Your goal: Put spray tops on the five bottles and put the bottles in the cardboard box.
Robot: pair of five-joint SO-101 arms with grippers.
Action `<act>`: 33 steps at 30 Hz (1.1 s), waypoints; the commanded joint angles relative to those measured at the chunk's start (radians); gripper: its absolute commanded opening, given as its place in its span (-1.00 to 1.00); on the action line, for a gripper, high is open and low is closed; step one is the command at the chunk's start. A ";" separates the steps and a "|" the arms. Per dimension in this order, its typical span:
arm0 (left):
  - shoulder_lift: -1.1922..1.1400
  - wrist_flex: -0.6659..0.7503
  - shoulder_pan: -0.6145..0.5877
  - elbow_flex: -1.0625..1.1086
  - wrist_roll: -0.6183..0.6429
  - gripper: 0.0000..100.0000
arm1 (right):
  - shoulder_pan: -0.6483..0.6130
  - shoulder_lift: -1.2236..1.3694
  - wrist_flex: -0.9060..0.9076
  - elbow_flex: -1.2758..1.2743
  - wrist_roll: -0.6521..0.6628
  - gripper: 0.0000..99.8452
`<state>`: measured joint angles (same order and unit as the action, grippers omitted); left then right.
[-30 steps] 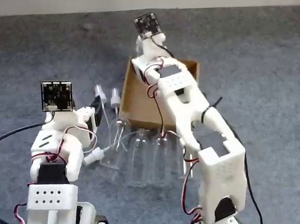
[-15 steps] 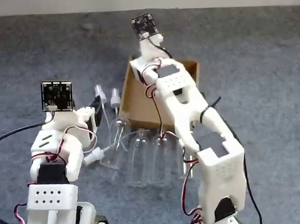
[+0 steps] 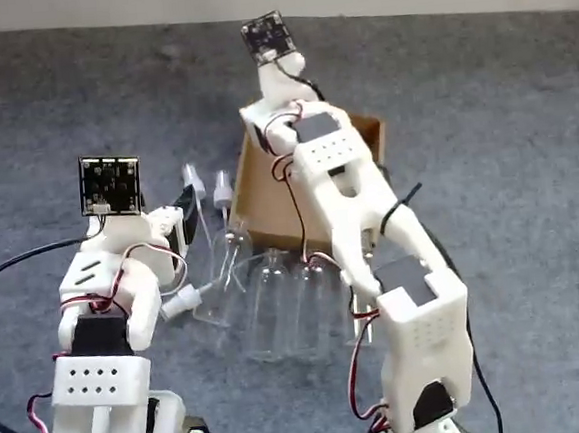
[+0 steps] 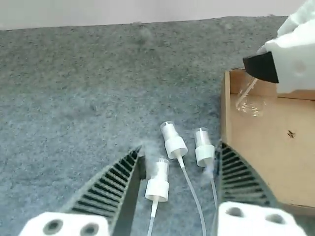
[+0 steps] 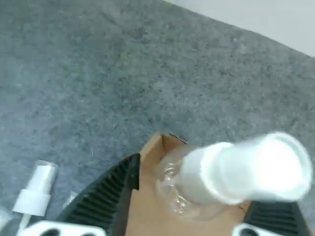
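Observation:
My right gripper (image 3: 263, 128) hangs over the far left corner of the cardboard box (image 3: 258, 194), letting go of a clear bottle (image 5: 179, 191) with a white spray top (image 5: 246, 167) on it. From the left wrist view, that bottle's base (image 4: 250, 101) hovers just above the box (image 4: 261, 157). My left gripper (image 4: 178, 150) stands open low over the carpet, with three loose spray tops (image 4: 172, 142) lying between and just beyond its fingers. Several clear bottles (image 3: 266, 299) lie side by side in front of the box. Another white spray top (image 3: 181, 303) lies beside the leftmost bottle.
Grey carpet covers the whole table. Two spray tops (image 3: 222, 190) with long tubes lie just left of the box wall. Open carpet stretches to the far left and to the right of the box.
The right arm has swung a little left and farther back with the bottle, toward the box's far left corner. The left arm has stayed still.

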<state>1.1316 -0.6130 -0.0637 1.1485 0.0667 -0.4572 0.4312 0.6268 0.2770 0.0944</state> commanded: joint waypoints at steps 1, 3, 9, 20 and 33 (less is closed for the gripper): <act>-0.005 0.015 -0.013 -0.004 -0.008 -0.64 | -0.012 -0.018 0.035 0.111 0.003 -0.39; -0.005 0.015 -0.013 -0.004 -0.008 -0.64 | -0.012 -0.019 0.068 0.157 0.003 -0.39; -0.005 0.015 -0.013 -0.004 -0.008 -0.64 | -0.012 -0.022 0.289 0.371 0.003 -0.39; -0.005 0.015 -0.013 -0.004 -0.006 -0.64 | -0.012 -0.022 0.843 0.822 0.008 -0.44; -0.012 0.015 -0.013 -0.004 -0.005 -0.64 | 0.134 -0.180 1.142 0.835 0.009 -0.79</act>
<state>1.1254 -0.6130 -0.0637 1.1485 0.0667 -0.3682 0.3775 1.7469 1.2329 0.0959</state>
